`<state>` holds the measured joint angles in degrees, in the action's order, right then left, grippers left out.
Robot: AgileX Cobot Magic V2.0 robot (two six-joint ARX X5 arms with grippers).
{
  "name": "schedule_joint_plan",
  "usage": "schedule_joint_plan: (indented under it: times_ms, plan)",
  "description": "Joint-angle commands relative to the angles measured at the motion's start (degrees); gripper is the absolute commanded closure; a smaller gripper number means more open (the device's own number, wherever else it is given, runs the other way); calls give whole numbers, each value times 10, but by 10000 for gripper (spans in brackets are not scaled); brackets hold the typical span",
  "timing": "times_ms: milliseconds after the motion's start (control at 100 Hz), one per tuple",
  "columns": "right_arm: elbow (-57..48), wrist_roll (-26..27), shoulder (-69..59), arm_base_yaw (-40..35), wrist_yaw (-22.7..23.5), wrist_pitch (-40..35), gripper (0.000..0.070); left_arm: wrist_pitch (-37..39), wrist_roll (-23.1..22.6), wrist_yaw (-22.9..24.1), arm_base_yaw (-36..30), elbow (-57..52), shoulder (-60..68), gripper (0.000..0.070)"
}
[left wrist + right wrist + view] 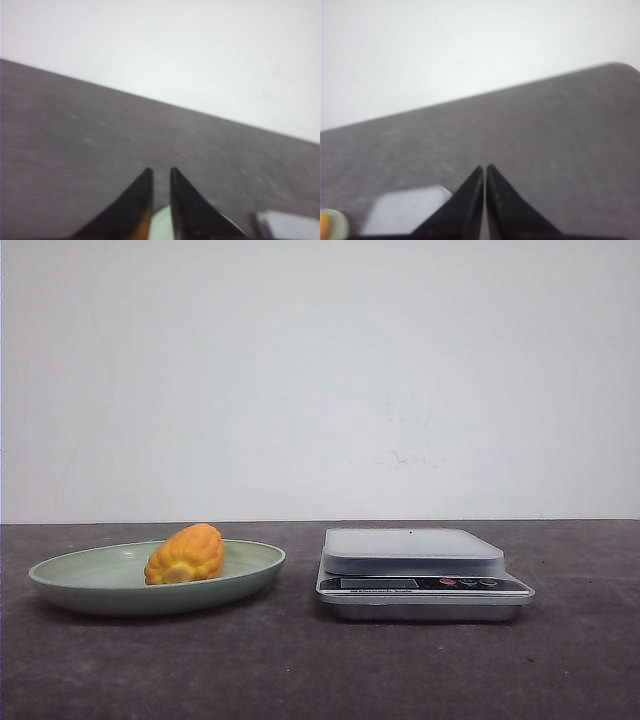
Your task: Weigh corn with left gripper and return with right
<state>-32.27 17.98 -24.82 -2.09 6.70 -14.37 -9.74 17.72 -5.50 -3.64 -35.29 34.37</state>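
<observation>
While nothing has yet been lifted, we begin at the left, where the corn (185, 554) lies on its side in the green plate (70, 580), its paler round end turned toward the front camera, and neither arm shows in the front view. Our left pincer (160, 172) has its tips drawn nearly together with only a thin slit between, empty, and through that slit a sliver of orange and the plate's pale rim show in its wrist view. For the pickup we would judge it best to spread these tips wide first, come down over the cob across its short width, and close gently on the kernel rows so the cob does not roll against the plate's sloping side. Just to the right on the dark table (300, 670) sits the scale (420, 575), its platform bare; we should set the corn near the middle. Our right pincer (484, 169) is closed tip to tip, also empty.
</observation>
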Motion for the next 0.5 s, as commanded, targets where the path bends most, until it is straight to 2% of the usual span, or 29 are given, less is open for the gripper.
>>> schedule_joint_plan:
  times_ms: [0, 10, 30, 80, 110, 250, 330, 400, 490]
  plan:
    - [-36, -5, -27, 0, 15, 2, 535, -7, -7, -31, -1, -45, 47, 340]
    - [-40, -7, -31, 0, 15, 2, 511, -12, -7, -36, -1, -54, 56, 311]
    - [-49, -9, -39, 0, 17, 1, 464, -17, -7, -42, -2, -65, 68, 297]
    - [-69, -17, -58, 0, 30, -8, 354, -35, -7, -56, -3, -92, 96, 301]
    - [-81, -24, -68, 0, 38, -16, 315, -45, -7, -61, -6, -106, 111, 301]
    - [-132, -37, -111, 0, 63, -68, 310, -77, -23, -66, -45, -164, 174, 305]
    - [-157, -41, -132, 0, 81, -91, 308, -91, -34, -52, -85, -198, 213, 305]
    - [-174, -42, -145, 0, 94, -103, 292, -105, -43, -25, -127, -226, 251, 305]
    - [-190, -50, -158, -1, 101, -119, 280, -125, -60, 33, -179, -256, 306, 305]
